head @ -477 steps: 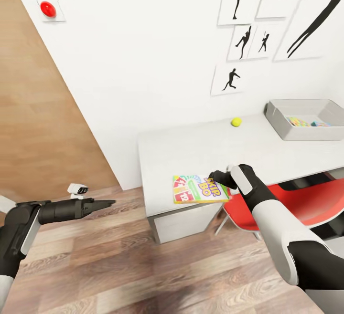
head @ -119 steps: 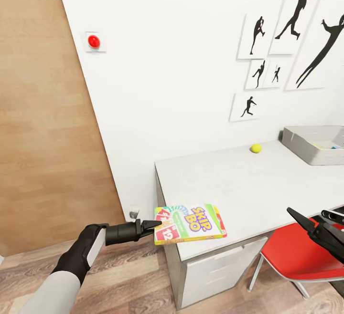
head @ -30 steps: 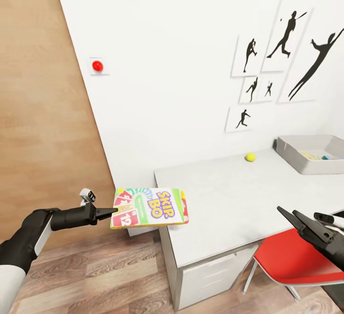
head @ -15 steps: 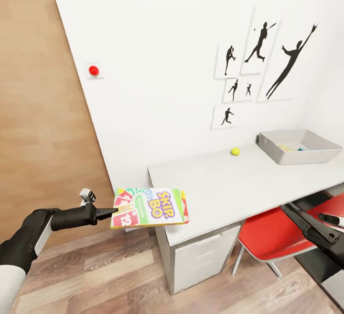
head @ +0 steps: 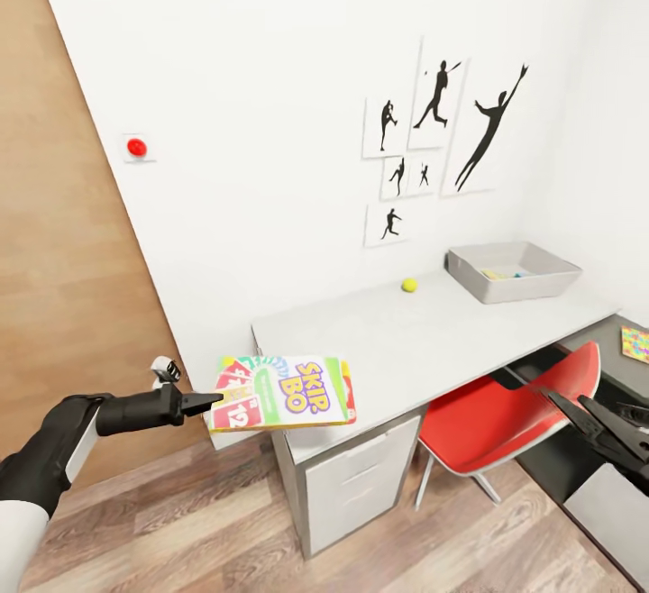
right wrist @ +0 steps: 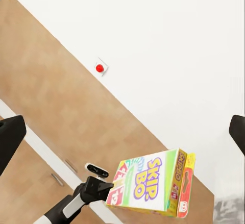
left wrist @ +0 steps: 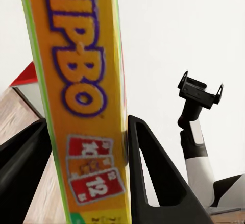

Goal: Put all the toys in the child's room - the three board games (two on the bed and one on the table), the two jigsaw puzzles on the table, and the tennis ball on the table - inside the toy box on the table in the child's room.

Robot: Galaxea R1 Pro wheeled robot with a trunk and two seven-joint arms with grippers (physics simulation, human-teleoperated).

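The left gripper (head: 205,401) clamps the SKIP-BO box (head: 287,391) by one short end, holding it flat, apparently for carrying; the white-green-red box hangs just off the table (head: 433,341) corner, well short of the toy box (head: 514,270). The right gripper (head: 590,420) waits open, empty.

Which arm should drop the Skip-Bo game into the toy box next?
Left, probably. The left gripper is already shut on the SKIP-BO box, while the right gripper is open and holds nothing. The toy box sits at the table's far end.
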